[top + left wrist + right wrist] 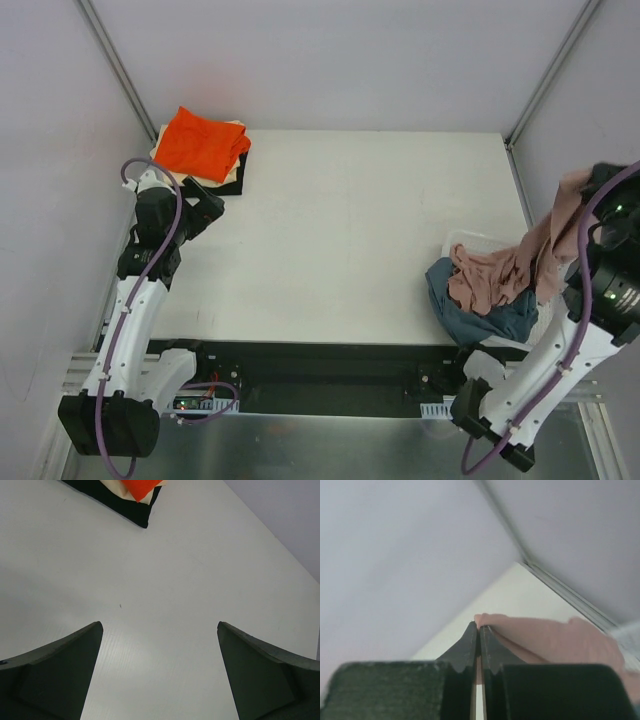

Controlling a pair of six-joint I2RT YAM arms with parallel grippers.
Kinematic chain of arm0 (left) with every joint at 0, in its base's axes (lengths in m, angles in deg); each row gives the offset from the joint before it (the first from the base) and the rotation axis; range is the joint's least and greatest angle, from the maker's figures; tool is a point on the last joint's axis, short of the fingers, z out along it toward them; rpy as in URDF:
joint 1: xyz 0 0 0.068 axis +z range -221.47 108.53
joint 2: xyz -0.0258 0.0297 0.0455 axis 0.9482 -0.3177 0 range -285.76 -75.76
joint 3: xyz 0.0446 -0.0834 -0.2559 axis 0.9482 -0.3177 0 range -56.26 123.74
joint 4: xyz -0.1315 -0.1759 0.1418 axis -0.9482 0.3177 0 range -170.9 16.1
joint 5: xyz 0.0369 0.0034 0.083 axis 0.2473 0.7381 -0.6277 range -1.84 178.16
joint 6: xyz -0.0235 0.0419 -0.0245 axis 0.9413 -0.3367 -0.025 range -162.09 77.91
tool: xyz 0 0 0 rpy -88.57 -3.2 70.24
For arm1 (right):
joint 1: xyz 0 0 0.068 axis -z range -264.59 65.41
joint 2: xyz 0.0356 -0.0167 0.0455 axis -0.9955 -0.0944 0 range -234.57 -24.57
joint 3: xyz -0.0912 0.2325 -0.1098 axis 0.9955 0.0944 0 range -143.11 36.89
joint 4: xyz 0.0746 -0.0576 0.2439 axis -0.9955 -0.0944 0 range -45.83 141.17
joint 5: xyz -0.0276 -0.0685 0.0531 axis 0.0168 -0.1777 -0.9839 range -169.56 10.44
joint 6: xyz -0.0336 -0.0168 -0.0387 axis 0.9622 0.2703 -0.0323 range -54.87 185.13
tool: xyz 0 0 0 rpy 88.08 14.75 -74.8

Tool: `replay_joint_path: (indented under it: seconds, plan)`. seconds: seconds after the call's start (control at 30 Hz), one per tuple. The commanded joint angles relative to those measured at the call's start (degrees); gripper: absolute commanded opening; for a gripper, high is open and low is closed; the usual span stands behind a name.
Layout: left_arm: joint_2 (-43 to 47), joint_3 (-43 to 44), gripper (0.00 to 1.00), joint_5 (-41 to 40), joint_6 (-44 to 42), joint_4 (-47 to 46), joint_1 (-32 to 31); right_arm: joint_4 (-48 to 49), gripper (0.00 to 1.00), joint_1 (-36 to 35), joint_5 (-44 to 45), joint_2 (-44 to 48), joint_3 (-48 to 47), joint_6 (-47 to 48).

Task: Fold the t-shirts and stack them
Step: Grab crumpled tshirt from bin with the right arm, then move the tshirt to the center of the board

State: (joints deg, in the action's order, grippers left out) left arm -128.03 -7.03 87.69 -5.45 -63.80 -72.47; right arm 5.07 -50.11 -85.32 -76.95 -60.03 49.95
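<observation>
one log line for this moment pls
right claw: shut on pink tee, one end raised above basket | left claw: open, empty, over table | folded pile: orange tee on top

No text, brand, number or sign can be read in any view. At about 5 o'clock in the top view, a small white strip (437,410) on the black rail by the right arm's base carries dark marks too small to make out. The folds of the pink t-shirt (500,280) hanging from the right hand (479,630) show no legible print.
</observation>
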Motion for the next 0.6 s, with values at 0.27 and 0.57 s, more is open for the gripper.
replay_joint_path:
  seconds: [0.27, 0.57]
  plan:
    - [4.02, -0.1, 0.99, 0.38, 0.45, 0.04, 0.64, 26.5, 0.01, -29.16, -20.52, -26.09, -34.02, -1.17]
    - [5.51, -1.77, 0.99, 3.81, 1.06, 0.04, 0.64, 39.85, 0.01, -55.1, -8.32, -40.68, -36.5, 5.95]
